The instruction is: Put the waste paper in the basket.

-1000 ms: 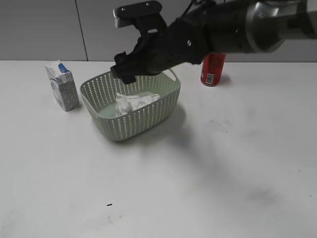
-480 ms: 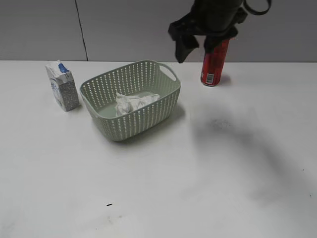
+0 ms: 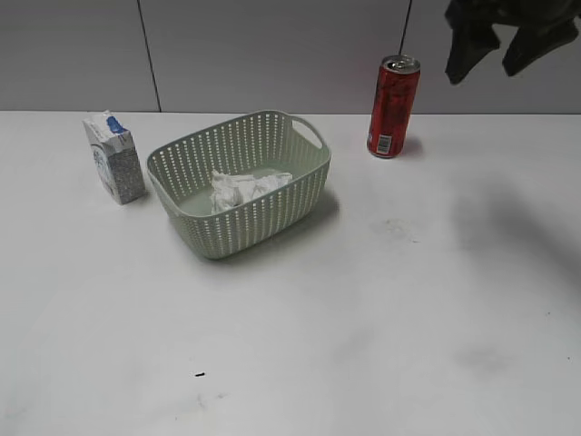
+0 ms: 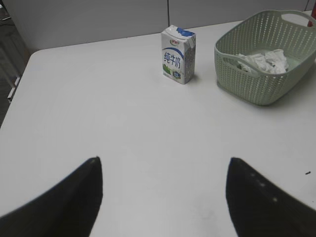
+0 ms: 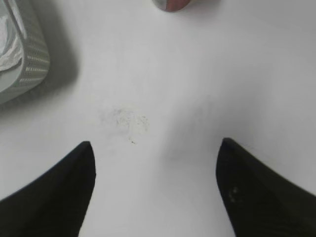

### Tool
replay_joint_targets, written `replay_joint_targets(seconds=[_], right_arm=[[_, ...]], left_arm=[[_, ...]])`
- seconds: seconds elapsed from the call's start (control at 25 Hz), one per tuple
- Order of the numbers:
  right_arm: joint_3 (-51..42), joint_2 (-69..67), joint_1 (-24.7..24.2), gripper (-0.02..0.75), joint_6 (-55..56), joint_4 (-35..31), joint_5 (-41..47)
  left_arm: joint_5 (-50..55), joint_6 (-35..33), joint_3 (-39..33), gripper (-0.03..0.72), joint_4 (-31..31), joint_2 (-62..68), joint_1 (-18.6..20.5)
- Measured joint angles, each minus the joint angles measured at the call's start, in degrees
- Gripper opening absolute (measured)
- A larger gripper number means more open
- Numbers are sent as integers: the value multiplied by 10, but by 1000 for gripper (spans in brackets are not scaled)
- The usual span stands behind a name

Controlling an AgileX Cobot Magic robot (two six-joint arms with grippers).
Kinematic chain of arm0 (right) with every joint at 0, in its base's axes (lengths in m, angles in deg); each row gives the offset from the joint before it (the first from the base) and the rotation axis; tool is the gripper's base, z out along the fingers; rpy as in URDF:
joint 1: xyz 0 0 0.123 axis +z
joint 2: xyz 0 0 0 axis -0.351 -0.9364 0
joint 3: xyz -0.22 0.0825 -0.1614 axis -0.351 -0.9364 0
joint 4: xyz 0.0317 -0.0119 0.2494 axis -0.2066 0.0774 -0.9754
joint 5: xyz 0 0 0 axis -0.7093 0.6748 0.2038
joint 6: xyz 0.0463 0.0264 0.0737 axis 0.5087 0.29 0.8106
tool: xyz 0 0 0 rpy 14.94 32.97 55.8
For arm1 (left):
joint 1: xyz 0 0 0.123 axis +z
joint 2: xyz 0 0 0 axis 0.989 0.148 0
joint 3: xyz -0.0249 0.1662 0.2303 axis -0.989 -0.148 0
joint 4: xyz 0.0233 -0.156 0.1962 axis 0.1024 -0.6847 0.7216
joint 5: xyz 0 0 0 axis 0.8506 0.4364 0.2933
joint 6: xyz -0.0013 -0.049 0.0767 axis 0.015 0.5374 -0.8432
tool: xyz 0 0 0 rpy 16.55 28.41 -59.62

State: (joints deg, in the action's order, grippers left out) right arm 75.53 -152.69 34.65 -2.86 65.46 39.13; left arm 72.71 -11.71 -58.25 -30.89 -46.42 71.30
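The pale green slotted basket [image 3: 250,213] stands on the white table left of centre. Crumpled white waste paper [image 3: 243,189] lies inside it; how many wads I cannot tell. The basket [image 4: 264,86] and the paper [image 4: 261,61] also show in the left wrist view. In the right wrist view a corner of the basket [image 5: 29,64] shows at the upper left. My right gripper [image 3: 497,50] is open and empty, high at the top right, above the table [image 5: 157,150]. My left gripper [image 4: 163,165] is open and empty over bare table, far from the basket; it is out of the exterior view.
A white-and-blue speckled milk carton [image 3: 114,157] stands left of the basket, also in the left wrist view [image 4: 178,54]. A red can [image 3: 392,107] stands at the back, right of the basket; its base shows in the right wrist view [image 5: 173,4]. A grey wall runs behind the table.
My right arm has pulled up and away from above the basket to the top right, gripper empty. The paper stays in the basket.
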Motion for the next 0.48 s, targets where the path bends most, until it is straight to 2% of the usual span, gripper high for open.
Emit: replay_joint_targets(seconds=[0.2, 0.48], right_arm=[[-81, 76, -34, 571, -5, -11, 0], [-310, 250, -35, 571, -24, -24, -14]], left_arm=[[0, 0, 0, 571, 0, 0, 0], [0, 0, 0, 571, 0, 0, 0]])
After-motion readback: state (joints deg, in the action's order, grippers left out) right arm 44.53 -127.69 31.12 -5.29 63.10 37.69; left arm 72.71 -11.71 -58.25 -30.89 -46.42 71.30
